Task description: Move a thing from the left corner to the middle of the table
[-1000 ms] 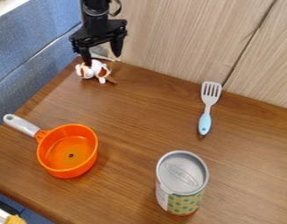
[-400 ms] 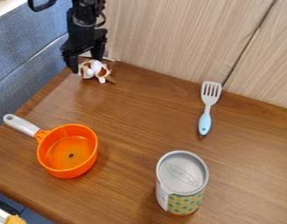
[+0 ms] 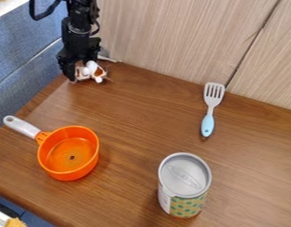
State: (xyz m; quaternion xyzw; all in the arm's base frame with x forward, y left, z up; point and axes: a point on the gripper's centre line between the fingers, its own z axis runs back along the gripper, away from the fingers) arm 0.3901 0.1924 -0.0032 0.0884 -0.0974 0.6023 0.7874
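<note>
Gripper (image 3: 76,69) and toy (image 3: 92,71) have both shifted a little to the left in the frame since the previous picture; pan, can and spatula keep their positions.

Table (image 3: 133,104): brown wood grain, spans most of the frame. Panel (image 3: 183,40): pale wood, stands along the far edge of the table at the top, with one dark slanting seam at right. Sofa (image 3: 23,53): blue fabric, upper left. Arm (image 3: 81,26): black, enters from the top edge at upper left, directed downward.

Pan (image 3: 68,170): orange, seated on the table at lower left, opening up; grey handle directed to the upper left. Can (image 3: 184,177): upright at the lower middle, right of the pan; silver lid on top, green and yellow pattern on the side. Spatula (image 3: 207,123): flat on the table, right of centre; slotted grey head toward the top, light blue handle toward the bottom.

Gripper: located at upper left, against the toy. Opening width and grip cannot be determined. Toy: white with orange-brown parts, at the far left corner of the table; exact type cannot be determined.
</note>
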